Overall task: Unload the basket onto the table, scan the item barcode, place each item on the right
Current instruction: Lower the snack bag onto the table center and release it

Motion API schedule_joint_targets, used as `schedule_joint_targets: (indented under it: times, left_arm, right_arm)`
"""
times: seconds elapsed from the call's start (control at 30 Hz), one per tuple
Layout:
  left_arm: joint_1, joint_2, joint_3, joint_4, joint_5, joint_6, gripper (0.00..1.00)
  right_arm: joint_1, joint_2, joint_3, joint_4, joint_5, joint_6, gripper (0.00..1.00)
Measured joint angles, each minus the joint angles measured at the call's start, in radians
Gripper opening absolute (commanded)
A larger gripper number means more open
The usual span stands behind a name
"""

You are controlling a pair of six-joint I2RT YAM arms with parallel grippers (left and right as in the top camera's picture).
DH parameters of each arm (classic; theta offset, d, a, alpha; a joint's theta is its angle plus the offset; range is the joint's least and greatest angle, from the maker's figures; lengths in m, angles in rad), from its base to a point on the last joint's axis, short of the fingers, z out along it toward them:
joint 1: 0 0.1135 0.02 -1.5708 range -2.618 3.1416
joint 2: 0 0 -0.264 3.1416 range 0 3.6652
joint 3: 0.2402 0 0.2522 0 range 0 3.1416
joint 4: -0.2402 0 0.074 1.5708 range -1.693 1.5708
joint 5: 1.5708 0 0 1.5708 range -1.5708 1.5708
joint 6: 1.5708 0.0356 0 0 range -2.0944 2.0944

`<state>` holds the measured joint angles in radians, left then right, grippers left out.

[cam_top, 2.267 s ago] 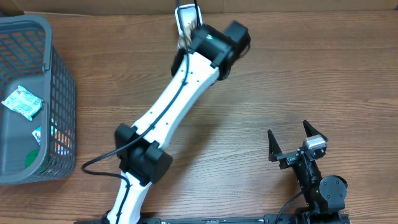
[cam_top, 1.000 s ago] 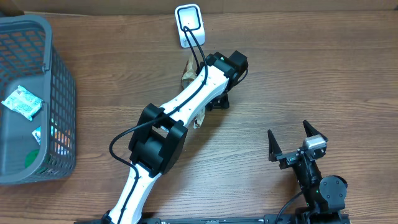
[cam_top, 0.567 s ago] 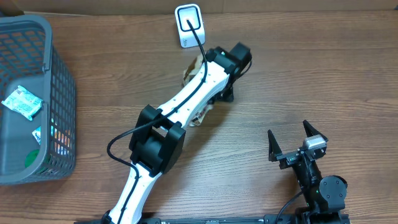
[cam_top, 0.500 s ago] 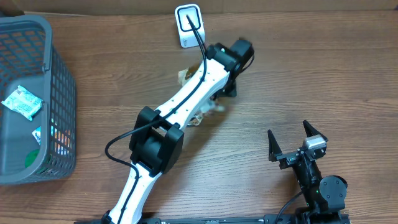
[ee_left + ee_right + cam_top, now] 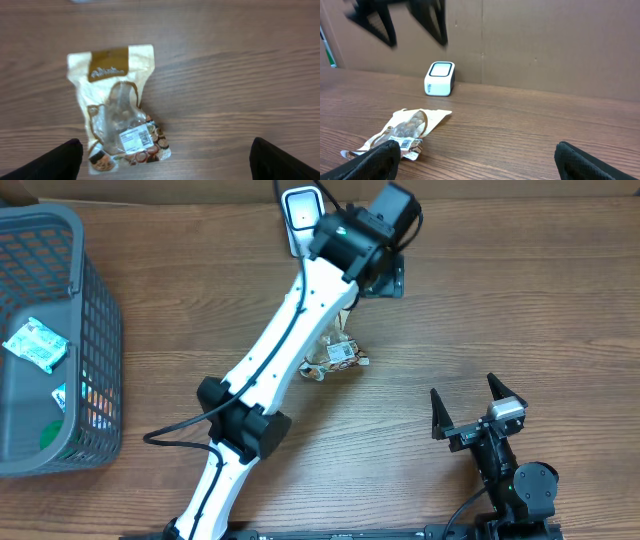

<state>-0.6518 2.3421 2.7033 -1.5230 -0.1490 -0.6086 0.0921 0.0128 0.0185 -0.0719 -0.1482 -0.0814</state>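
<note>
Moved level above the table since half a second ago, the left arm now reaches toward the far edge, and the snack pouch [image 5: 336,354] it had been covering lies in the open. The pouch rests flat on the wooden table [image 5: 500,310], its white barcode label [image 5: 135,139] facing up, near the middle and well short of the scanner [image 5: 301,214]. The left gripper [image 5: 383,278] hangs above it with jaws spread wide and nothing between them; the wrist view looks straight down at the pouch between the two fingertips. The right gripper [image 5: 470,415] sits parked near the front edge, also released and empty. A grey basket [image 5: 100,330] with a few packets stands at the left.

Two seconds back the arm was at the scanner — so the pass over it looks done, and the pouch has been let go. What is left, if anything, is moving it on, perhaps to the basket.
</note>
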Motion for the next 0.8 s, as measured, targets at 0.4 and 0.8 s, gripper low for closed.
schedule_joint_targets:
  times: [0.4,0.8]
  left_arm:
    - [0.195,-0.071,0.379,-0.162,0.106,0.174,0.90]
    - [0.531,-0.490,0.254,-0.163,0.127,0.272,1.00]
  right_arm:
    - [0.000,0.000,0.000,0.000,0.000,0.000,1.00]
    - [0.000,0.000,0.000,0.000,0.000,0.000,1.00]
